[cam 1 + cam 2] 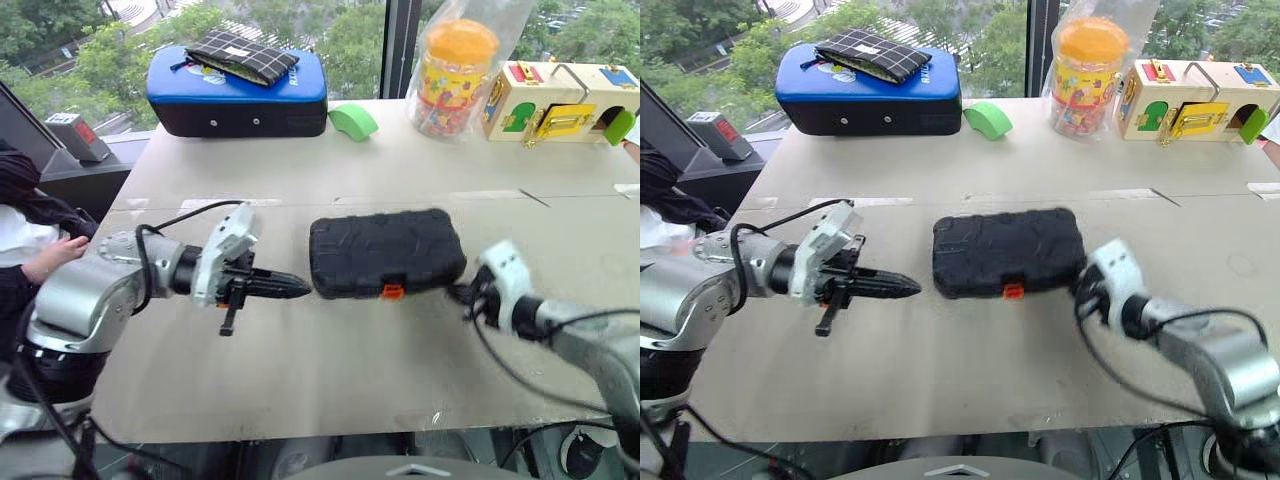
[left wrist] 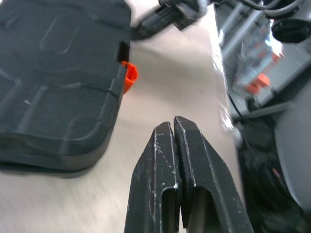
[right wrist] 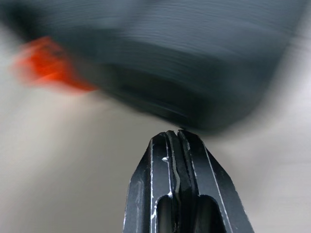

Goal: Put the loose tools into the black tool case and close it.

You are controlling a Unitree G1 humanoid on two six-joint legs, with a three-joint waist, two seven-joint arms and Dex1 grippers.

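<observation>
Tool case: you have the black tool case [image 1: 386, 251] lying closed and flat in the middle of the table [image 1: 330, 370], its orange latch tab [image 1: 392, 292] on the near edge, facing you.
Left gripper: your left gripper [image 1: 300, 288] points across at the case's left end, its tip just beside the case; whether it touches you cannot tell. Its fingers [image 2: 160, 160] are pressed together with nothing between them.
Right gripper: your right gripper [image 3: 176, 133] sits at the case's right near corner, tip right up against the case edge. Its fingers are pressed together, pinching nothing.
Back of the table: a blue-topped black case [image 1: 237, 98] with a checked pouch [image 1: 241, 54] on top stands at the far left, a green curved block [image 1: 353, 121] beside it, then an orange-lidded jar [image 1: 455, 72] and a wooden latch box [image 1: 560, 101] at the far right.
Person: a hand [image 1: 50, 259] rests at the left edge.
</observation>
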